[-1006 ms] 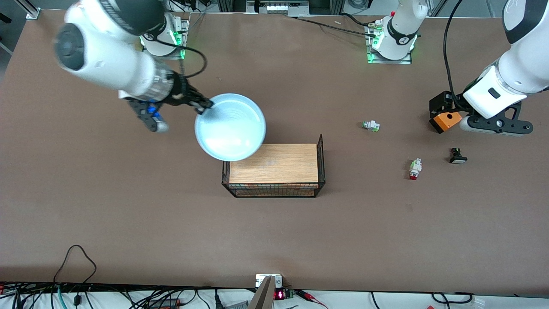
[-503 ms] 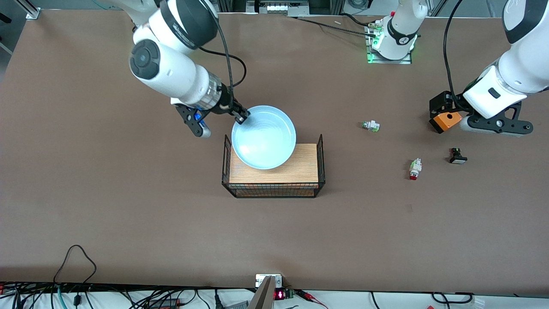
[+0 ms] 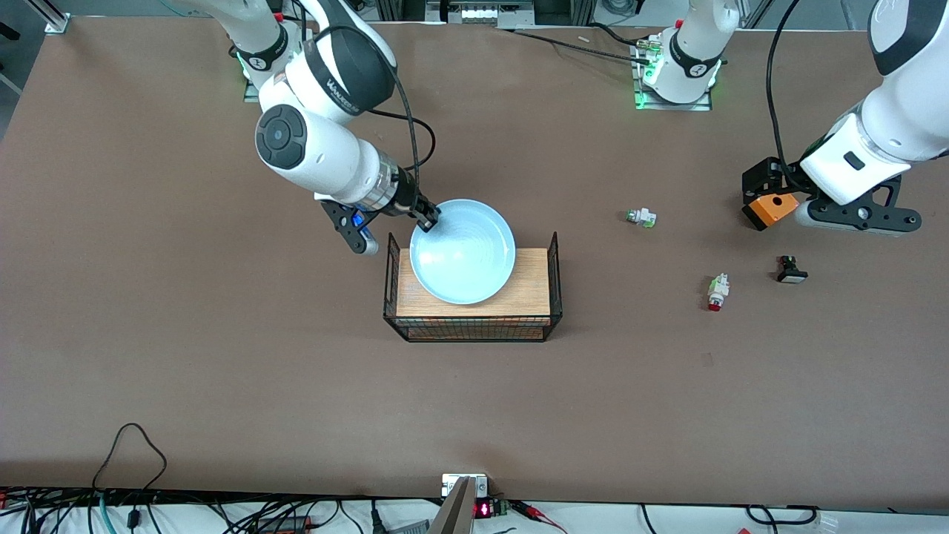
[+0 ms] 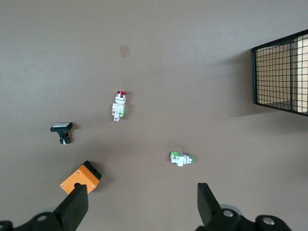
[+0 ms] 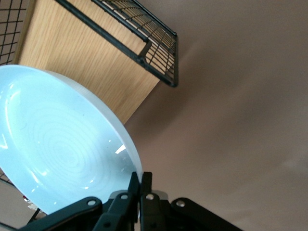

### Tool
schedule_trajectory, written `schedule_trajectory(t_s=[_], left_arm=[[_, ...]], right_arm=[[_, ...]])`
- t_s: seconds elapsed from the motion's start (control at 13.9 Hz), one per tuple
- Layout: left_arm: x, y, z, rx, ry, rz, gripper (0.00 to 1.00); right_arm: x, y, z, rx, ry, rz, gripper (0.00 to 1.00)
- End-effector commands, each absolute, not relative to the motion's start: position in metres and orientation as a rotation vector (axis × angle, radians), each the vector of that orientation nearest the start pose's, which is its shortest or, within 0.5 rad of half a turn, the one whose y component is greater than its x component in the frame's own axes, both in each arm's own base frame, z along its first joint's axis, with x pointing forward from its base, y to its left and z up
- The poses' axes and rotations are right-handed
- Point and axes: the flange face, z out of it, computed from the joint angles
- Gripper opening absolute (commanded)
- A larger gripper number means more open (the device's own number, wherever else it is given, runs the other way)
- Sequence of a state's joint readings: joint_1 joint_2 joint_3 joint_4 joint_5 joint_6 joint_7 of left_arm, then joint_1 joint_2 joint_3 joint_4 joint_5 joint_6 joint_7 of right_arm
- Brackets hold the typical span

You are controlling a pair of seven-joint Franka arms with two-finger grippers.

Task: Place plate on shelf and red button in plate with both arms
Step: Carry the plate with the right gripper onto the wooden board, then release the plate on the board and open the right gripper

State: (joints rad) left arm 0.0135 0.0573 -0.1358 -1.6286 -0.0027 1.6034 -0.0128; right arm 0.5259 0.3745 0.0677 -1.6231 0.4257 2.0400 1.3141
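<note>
My right gripper (image 3: 428, 218) is shut on the rim of the pale light-blue plate (image 3: 463, 251) and holds it over the wooden shelf of the black wire rack (image 3: 552, 276). The right wrist view shows the plate (image 5: 57, 149) pinched between the shut fingers (image 5: 140, 182), above the wood. The red button (image 3: 716, 291) lies on the table toward the left arm's end; it also shows in the left wrist view (image 4: 119, 105). My left gripper (image 4: 139, 202) is open and empty, waiting in the air above the table near an orange box (image 3: 771, 209).
A white part with a green cap (image 3: 641, 217) lies between the rack and the left arm. A black part with a white cap (image 3: 790, 270) lies beside the red button. Cables run along the table's front edge.
My right arm has carried the plate from beside the rack toward the left arm's end and lowered it over the wooden shelf. The left arm has not moved.
</note>
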Motion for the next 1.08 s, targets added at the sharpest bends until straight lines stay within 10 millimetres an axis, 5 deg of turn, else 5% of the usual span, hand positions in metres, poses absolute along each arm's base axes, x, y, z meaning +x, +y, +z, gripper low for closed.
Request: schedule_trajectory(t_s=[0.0,0.79,0.86,0.93,1.01], left_arm=[[0.564,-0.07,0.576,-3.137,0.183,0.132,1.0],[0.563,-0.073,0.577,-3.136,0.202,0.13,1.0],[0.564,-0.072,0.577,-3.137,0.2,0.132,1.0],[0.564,-0.071,0.577,-3.137,0.198,0.132,1.0],[0.564,-0.071,0.577,-3.137,0.195,0.132,1.0]], right_arm=[[0.546,0.392,0.404,-2.555,1.231,0.423,0.0],[0.542,0.383,0.366,-2.582,1.161,0.364,0.02],[0.543,0.381,0.368,-2.577,1.161,0.363,0.26],[0.543,0.381,0.368,-2.581,1.157,0.36,0.99],[0.544,0.382,0.373,-2.578,1.149,0.355,1.0]])
